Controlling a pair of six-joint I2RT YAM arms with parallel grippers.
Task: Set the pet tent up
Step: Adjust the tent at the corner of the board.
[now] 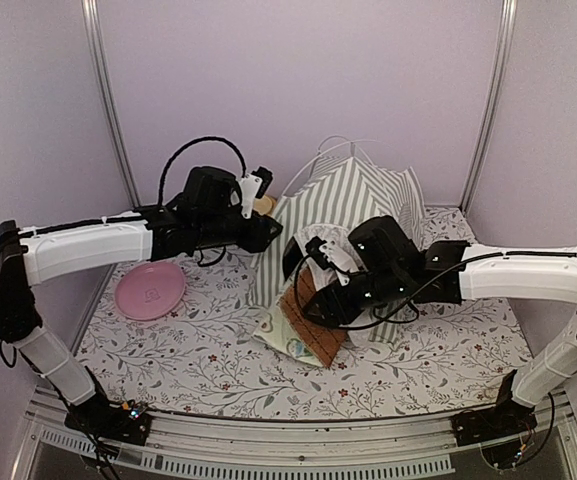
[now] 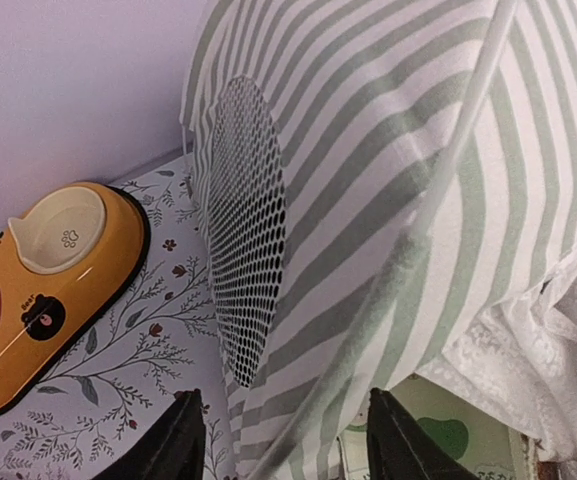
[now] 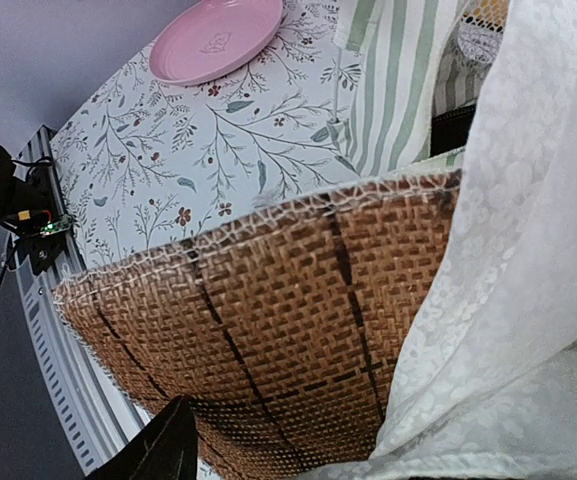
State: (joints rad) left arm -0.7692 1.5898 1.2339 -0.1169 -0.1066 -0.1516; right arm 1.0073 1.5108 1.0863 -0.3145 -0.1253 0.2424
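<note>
Straight ahead of the left hand (image 2: 283,440), fingers apart, a pole (image 2: 465,120) of the pet tent (image 2: 368,130) slants upward. Lace (image 3: 528,250) hides whether the right hand (image 1: 326,298) grips.

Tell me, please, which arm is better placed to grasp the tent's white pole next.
Left, probably: the left pincer, open, straddles the pole beside the tent's mesh window. The right pincer faces the woven mat and lace curtain instead.

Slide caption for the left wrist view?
Open left gripper faces the mesh window of the striped pet tent; orange double bowl beside it on floral cloth.
</note>
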